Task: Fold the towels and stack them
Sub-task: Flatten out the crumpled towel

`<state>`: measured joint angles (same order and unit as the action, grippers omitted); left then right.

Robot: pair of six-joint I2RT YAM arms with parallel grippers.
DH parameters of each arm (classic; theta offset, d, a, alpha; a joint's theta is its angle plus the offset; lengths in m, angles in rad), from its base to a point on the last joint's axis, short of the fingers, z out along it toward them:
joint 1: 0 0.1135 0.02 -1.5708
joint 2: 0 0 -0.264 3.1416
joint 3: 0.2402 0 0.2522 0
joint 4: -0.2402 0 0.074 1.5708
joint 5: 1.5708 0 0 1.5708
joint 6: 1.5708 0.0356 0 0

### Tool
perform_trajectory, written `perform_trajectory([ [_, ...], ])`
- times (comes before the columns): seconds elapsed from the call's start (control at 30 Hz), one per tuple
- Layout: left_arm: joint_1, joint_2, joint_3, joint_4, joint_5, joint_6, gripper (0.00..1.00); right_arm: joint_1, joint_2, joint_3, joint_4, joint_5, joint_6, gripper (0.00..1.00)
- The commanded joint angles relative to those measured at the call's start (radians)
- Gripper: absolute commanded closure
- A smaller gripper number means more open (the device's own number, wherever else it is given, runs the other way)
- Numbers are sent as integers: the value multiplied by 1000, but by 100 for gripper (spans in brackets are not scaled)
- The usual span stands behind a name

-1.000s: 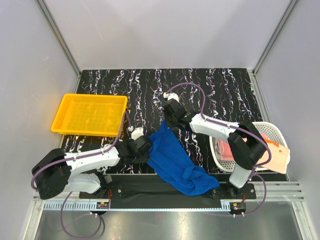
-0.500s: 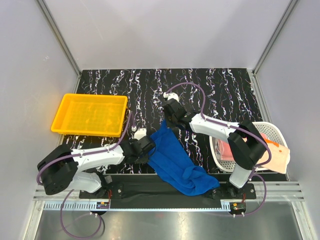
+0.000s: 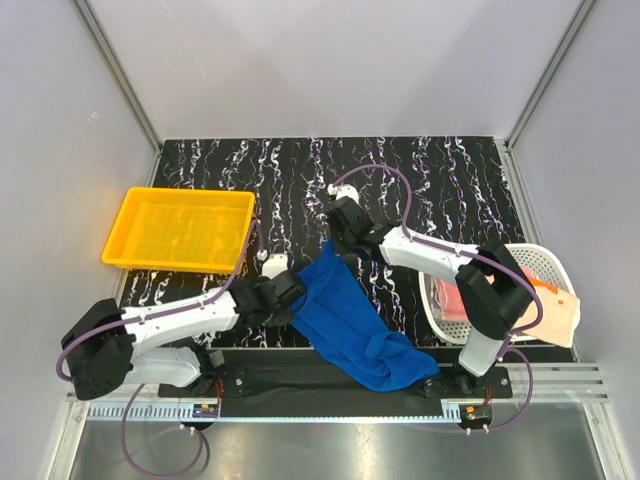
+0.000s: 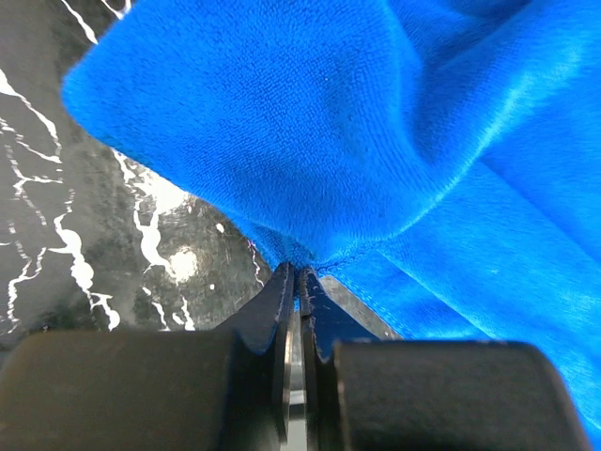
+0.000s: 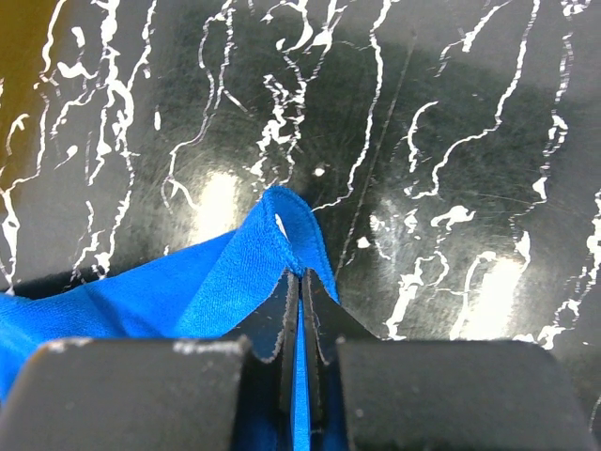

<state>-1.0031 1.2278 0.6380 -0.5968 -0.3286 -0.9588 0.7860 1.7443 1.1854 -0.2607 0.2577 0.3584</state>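
Gripping confirmed on both sides: the blue towel is pinched by the left gripper at its left edge and by the right gripper at its far corner. In the left wrist view the jaws are seen closed on a hemmed edge, with fabric bunched just past the tips. In the right wrist view the jaws are seen closed on a thin folded corner, which sticks up past the tips.

The towel is stretched between the two grippers near the middle of the table. The rest is draped diagonally toward the near right and bunched over the black base rail between the arm bases. It is not laid flat and not folded. Whether the held span is lifted off the surface cannot be told.

At the right edge, a pink towel is seen inside the white mesh basket. A pale orange-trimmed cloth is hung over the basket's near right rim; its print cannot be made out. At the left of the table the yellow tray is set, well apart from the blue towel.
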Motion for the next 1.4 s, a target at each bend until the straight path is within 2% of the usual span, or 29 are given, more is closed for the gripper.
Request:
perform_trajectory([
  [0.0, -3, -57, 61, -43, -46, 14, 96, -14, -42, 45, -5, 49, -16, 94],
  [0.1, -2, -88, 78, -66, -49, 22, 100, -25, -57, 52, -18, 51, -16, 95],
  [0.33, 38, -162, 176, -136, -122, 55, 100, -27, -143, 92, -89, 67, -21, 100],
  [0.47, 124, -179, 288, -146, -161, 119, 100, -33, -206, 137, -149, 101, -21, 100],
  [0.6, 283, -131, 448, -123, -130, 222, 100, -77, -238, 241, -215, 124, -22, 100],
  [0.67, 336, -84, 520, -107, -96, 284, 100, -112, -235, 287, -248, 111, -24, 100],
  [0.8, 475, 48, 789, -86, 11, 380, 100, -212, -194, 416, -262, 40, -33, 100],
  [0.9, 523, 174, 931, -77, 51, 448, 100, -267, -135, 528, -256, 14, -64, 100],
  [0.93, 538, 205, 1027, -83, 65, 466, 100, -278, -118, 560, -256, 2, -82, 100],
  [1.13, 633, 418, 1326, -61, 201, 535, 100, -358, 58, 870, -268, -34, -131, 100],
  [1.23, 682, 513, 1428, -64, 271, 543, 100, -386, 138, 1009, -281, -60, -139, 100],
  [1.37, 699, 526, 1519, -25, 307, 554, 100, -390, 202, 1190, -314, -83, -153, 100],
])
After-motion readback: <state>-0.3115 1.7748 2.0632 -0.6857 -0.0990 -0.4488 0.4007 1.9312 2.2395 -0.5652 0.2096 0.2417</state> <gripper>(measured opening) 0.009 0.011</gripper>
